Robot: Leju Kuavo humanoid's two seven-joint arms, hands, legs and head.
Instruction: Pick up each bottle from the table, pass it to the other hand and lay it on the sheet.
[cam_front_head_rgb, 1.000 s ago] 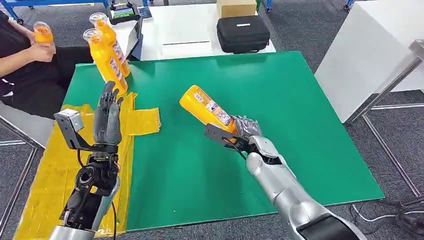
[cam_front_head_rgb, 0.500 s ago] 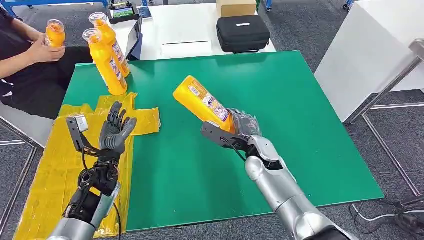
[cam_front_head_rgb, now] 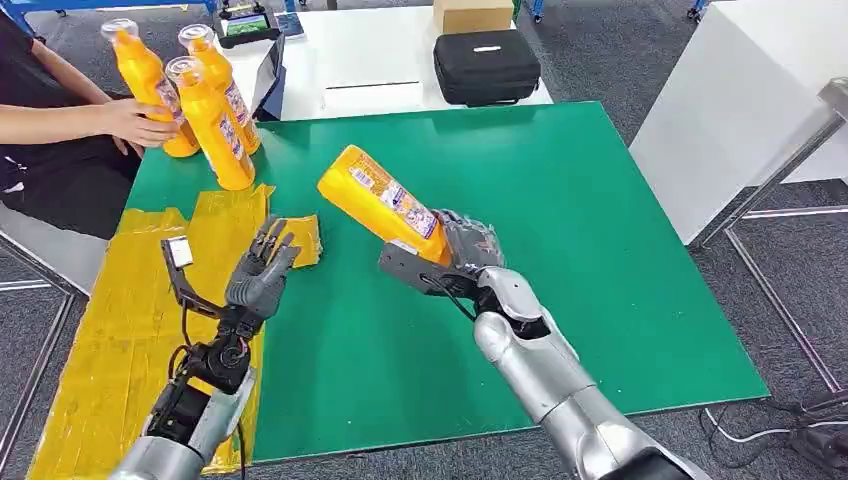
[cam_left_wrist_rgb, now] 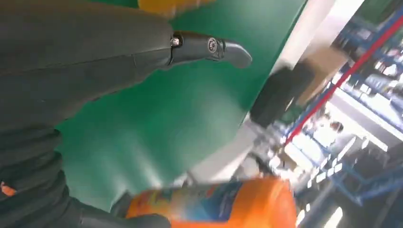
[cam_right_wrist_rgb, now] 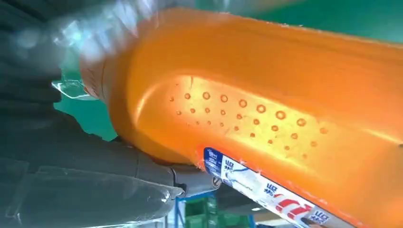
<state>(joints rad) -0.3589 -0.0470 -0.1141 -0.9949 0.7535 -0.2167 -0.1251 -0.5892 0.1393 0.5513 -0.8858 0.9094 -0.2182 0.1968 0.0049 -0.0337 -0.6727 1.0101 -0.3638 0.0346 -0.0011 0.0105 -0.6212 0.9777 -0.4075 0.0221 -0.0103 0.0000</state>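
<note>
1. My right hand (cam_front_head_rgb: 468, 245) is closed around the neck end of one orange bottle (cam_front_head_rgb: 385, 205). The bottle is in the middle of the head view, lifted above the green table (cam_front_head_rgb: 620, 260) and tilted, with its flat bottom pointing to the upper left of the frame.
2. In the right wrist view the bottle (cam_right_wrist_rgb: 266, 109) is very near the camera. I see a field of small raised dots on its side and a printed label beside them.
3. My left hand (cam_front_head_rgb: 260, 275) is in the lower left of the head view. It holds nothing and its fingers are spread apart, directed toward the bottle but not touching it.
4. I judge the bottle to be stiff plastic with a smooth, somewhat slippery skin. If it is full, it is rather heavy for a hold at one end, so it may swing or slide.
5. For the handover I would take it with the left hand around the wide body, near the dotted area, because the dots probably give better friction than the glossy label.
6. The yellow sheet (cam_front_head_rgb: 110, 340) lies along the left edge of the table, under my left arm. The bottle must be laid there.
7. In the upper left, a person's hand (cam_front_head_rgb: 140, 122) holds one bottle (cam_front_head_rgb: 150, 85) next to two standing bottles (cam_front_head_rgb: 212, 125).
</note>
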